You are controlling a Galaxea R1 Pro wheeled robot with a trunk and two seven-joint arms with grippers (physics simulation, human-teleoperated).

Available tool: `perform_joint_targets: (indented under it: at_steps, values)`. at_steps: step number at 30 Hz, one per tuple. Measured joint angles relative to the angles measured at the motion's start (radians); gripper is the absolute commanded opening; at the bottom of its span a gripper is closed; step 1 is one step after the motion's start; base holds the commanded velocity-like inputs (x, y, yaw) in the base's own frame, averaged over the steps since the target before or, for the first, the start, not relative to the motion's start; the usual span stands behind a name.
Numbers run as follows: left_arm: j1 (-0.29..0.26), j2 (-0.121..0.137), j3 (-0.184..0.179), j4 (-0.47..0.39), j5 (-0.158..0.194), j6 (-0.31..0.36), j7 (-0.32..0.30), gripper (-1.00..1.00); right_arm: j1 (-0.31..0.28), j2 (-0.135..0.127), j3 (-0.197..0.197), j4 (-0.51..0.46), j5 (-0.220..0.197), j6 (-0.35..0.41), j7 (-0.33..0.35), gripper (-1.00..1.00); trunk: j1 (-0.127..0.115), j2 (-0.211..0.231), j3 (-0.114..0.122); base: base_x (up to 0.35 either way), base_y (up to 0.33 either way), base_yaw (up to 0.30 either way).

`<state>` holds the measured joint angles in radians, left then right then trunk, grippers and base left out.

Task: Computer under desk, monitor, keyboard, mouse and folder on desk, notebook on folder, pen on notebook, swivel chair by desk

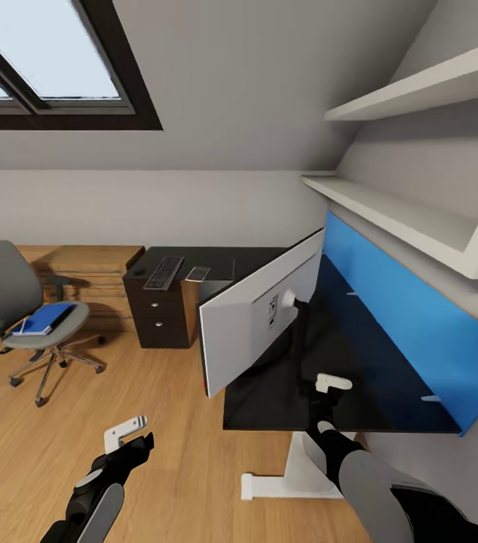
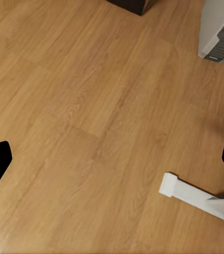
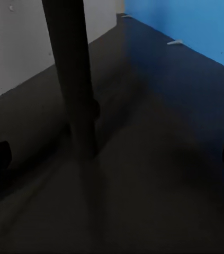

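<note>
Black tabletop [image 1: 390,377] centre-right, monitor [image 1: 258,320] standing there; right hand [image 1: 332,383] wide open, empty; left hand [image 1: 126,432] open over floor.

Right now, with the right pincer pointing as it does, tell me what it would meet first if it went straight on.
Probably the monitor's thin black stand post, rising from the dark desk top just ahead of the right pincer. Depth is unclear; if aimed lower, it would meet the desk surface at the post's foot first.
</note>
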<state>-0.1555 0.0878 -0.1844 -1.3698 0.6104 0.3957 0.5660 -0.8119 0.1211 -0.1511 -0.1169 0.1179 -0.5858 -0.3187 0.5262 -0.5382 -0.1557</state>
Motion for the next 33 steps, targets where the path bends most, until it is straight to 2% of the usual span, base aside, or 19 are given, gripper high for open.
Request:
perform_joint_targets:
  at_steps: [3, 8, 10, 16, 26, 28, 33]
  values:
    - [0.000, 0.000, 0.000, 0.000, 0.000, 0.000, 0.000, 1.00, 0.000, 0.000, -0.002, -0.002, 0.000, 0.063, 0.001, 1.00, 0.000, 0.000, 0.000, 0.007, 0.004, 0.000]
    - [0.000, 0.000, 0.000, 0.000, 0.000, 0.001, -0.001, 1.00, -0.001, -0.001, -0.001, -0.009, 0.002, 0.217, 0.003, 1.00, 0.000, 0.000, 0.000, 0.094, 0.002, 0.000]
    - [0.000, 0.000, 0.000, 0.000, 0.000, 0.000, -0.001, 1.00, -0.001, -0.001, 0.000, -0.011, 0.002, 0.235, 0.003, 1.00, 0.000, 0.000, 0.000, 0.166, 0.025, 0.000]
    - [0.000, -0.001, -0.001, 0.000, 0.000, 0.001, 0.000, 1.00, -0.001, -0.009, -0.001, -0.014, 0.002, 0.265, 0.003, 1.00, 0.000, 0.000, 0.000, 0.253, 0.058, 0.000]
    - [0.000, -0.001, -0.002, 0.000, 0.000, 0.000, 0.000, 1.00, -0.002, -0.019, 0.000, -0.016, 0.002, 0.266, 0.003, 1.00, 0.000, 0.000, 0.000, 0.177, 0.009, 0.000]
    - [0.000, -0.001, -0.002, 0.000, 0.000, 0.000, 0.000, 1.00, -0.002, -0.032, -0.002, -0.016, 0.002, 0.266, 0.003, 1.00, 0.000, 0.000, 0.000, 0.136, 0.000, 0.000]
    - [0.000, -0.002, -0.003, 0.000, -0.001, -0.001, 0.000, 1.00, -0.002, -0.045, -0.002, -0.016, 0.002, 0.266, 0.003, 1.00, 0.000, 0.000, 0.000, 0.214, 0.000, 0.000]
